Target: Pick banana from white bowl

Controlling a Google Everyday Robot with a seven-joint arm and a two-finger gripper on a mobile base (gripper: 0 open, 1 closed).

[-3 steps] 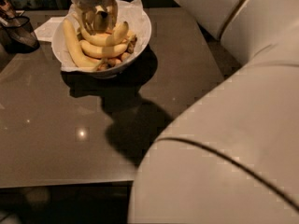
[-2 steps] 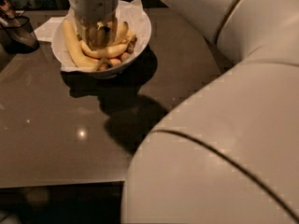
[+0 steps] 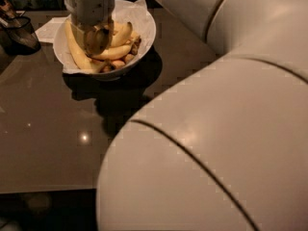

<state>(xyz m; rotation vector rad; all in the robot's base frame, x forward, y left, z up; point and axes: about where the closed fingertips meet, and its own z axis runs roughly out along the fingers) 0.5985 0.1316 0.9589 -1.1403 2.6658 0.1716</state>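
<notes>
The white bowl stands at the back left of the dark table, lined with crumpled white paper. Several yellow bananas lie in it, one long banana along its left side. My gripper reaches straight down into the bowl's middle, its pale wrist covering the bowl's back part. Its tips sit among the bananas.
A dark mesh basket stands at the far left edge, with a white sheet beside it. My pale arm fills the right and lower half of the view. The brown tabletop ends in a front edge below.
The gripper has gone lower into the bowl among the bananas. The arm's elbow has swung and fills more of the view.
</notes>
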